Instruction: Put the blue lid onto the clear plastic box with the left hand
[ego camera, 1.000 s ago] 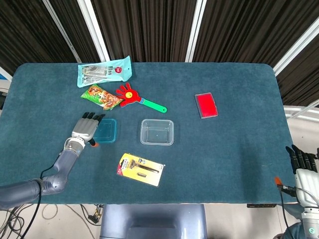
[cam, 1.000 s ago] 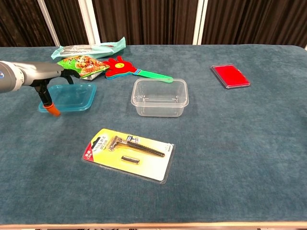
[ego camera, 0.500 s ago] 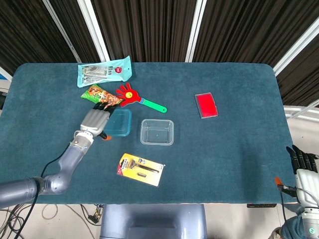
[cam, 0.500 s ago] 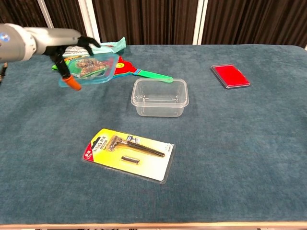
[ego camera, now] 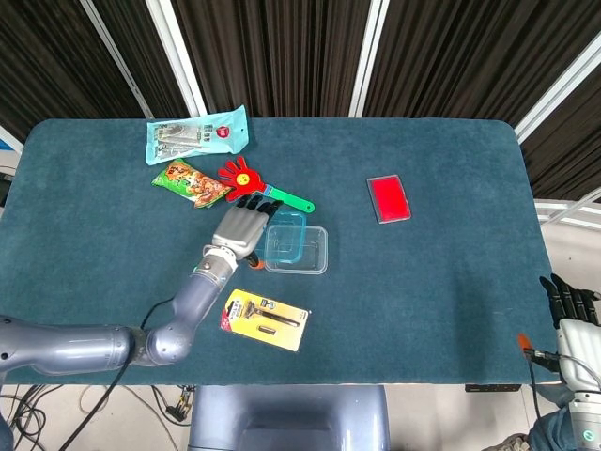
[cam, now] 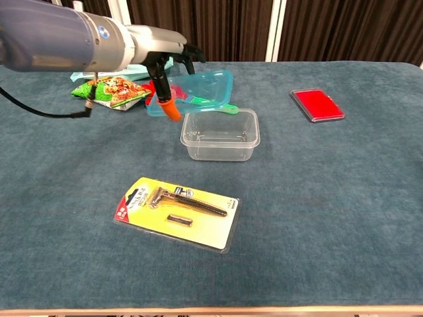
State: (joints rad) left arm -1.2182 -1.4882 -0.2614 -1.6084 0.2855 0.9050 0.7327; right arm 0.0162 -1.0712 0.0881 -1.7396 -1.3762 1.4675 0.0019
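My left hand (ego camera: 239, 230) (cam: 166, 63) grips the translucent blue lid (ego camera: 285, 235) (cam: 198, 89) by its left edge and holds it in the air. The lid hangs tilted above the left part of the clear plastic box (ego camera: 308, 255) (cam: 221, 135), which stands open and empty at the table's middle. In the chest view the lid sits just above the box's back left rim, apart from it. My right hand (ego camera: 573, 315) rests off the table at the lower right with fingers extended, holding nothing.
A red toy hand clapper (ego camera: 255, 183) (cam: 158, 89), a snack bag (ego camera: 191, 182) (cam: 109, 89) and a pale blue packet (ego camera: 197, 134) lie behind the lid. A razor on a yellow card (ego camera: 266, 318) (cam: 177, 212) lies in front of the box. A red flat case (ego camera: 388, 197) (cam: 318, 104) lies at right.
My left hand has lifted the blue lid off the table and carried it rightward, from the left of the table to above the clear box.
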